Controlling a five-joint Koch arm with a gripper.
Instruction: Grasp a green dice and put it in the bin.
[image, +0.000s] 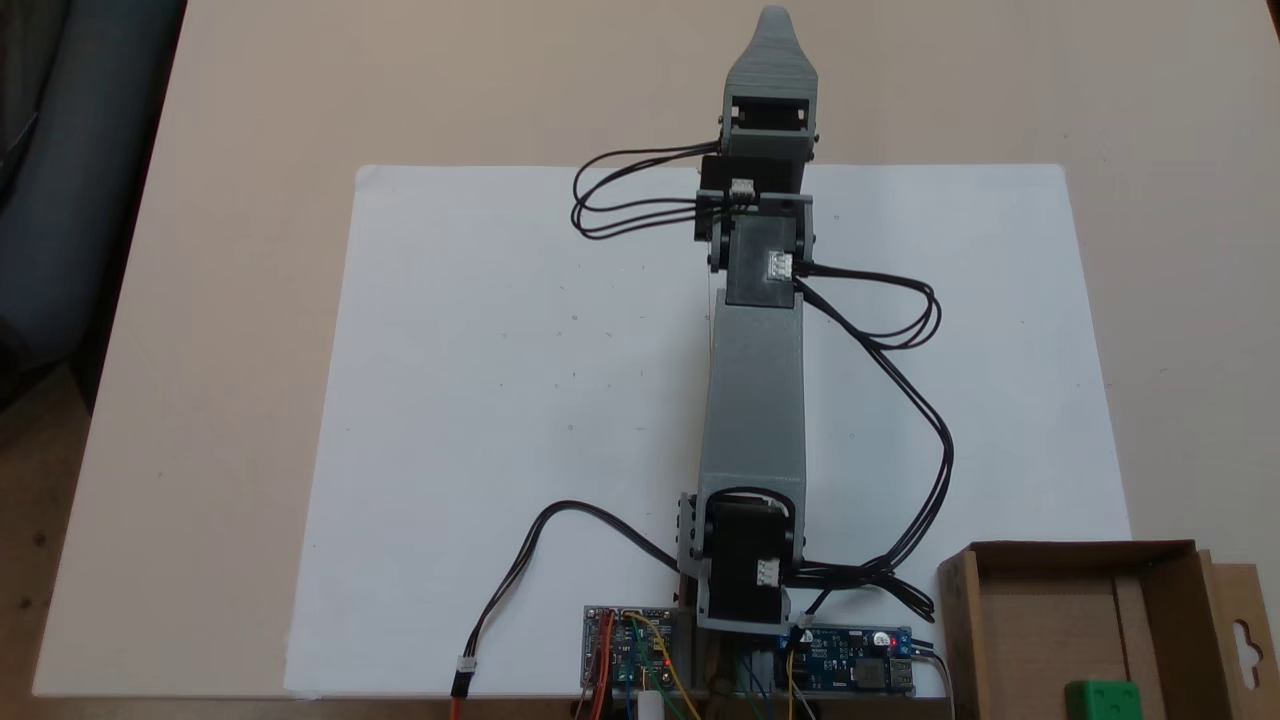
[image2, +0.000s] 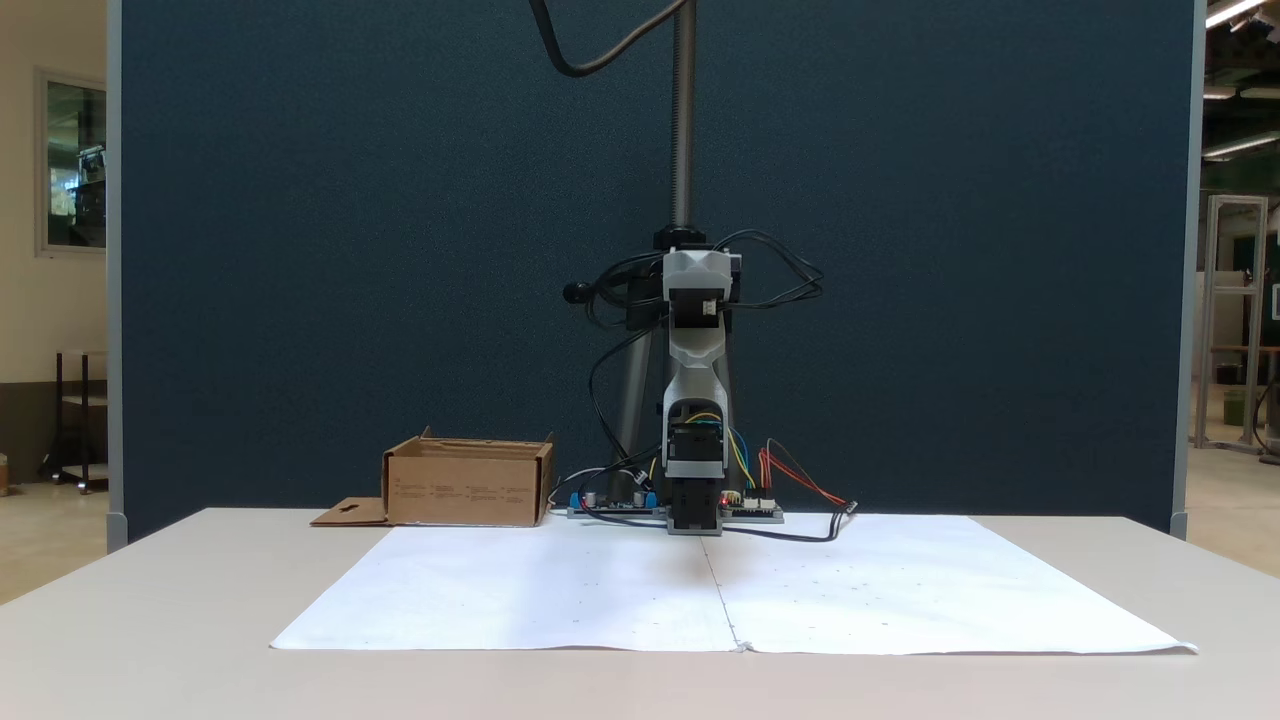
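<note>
The green dice (image: 1103, 697) sat inside the bin (image: 1180, 600), at the lower right corner of the top-down fixed view, partly cut off by the frame edge. From the front fixed view the bin (image2: 468, 487) stood left of the arm's base, its flap lying flat on the tabletop (image2: 150, 620); the dice was hidden behind its wall there.

The arm stretched straight out over the white paper sheet (image: 520, 400) toward the top of the frame, the gripper (image: 775, 25) at upper center, well apart from the bin. Only one tapered tip showed, the jaws stacked one behind the other, so open or closed could not be told. Nothing green showed at the tip.

Judged step: drop looked done, since the dice lay in the bin; the arm was still moving. No other dice was seen on the paper. The next move would likely call for nothing more than holding or returning to rest.
</note>
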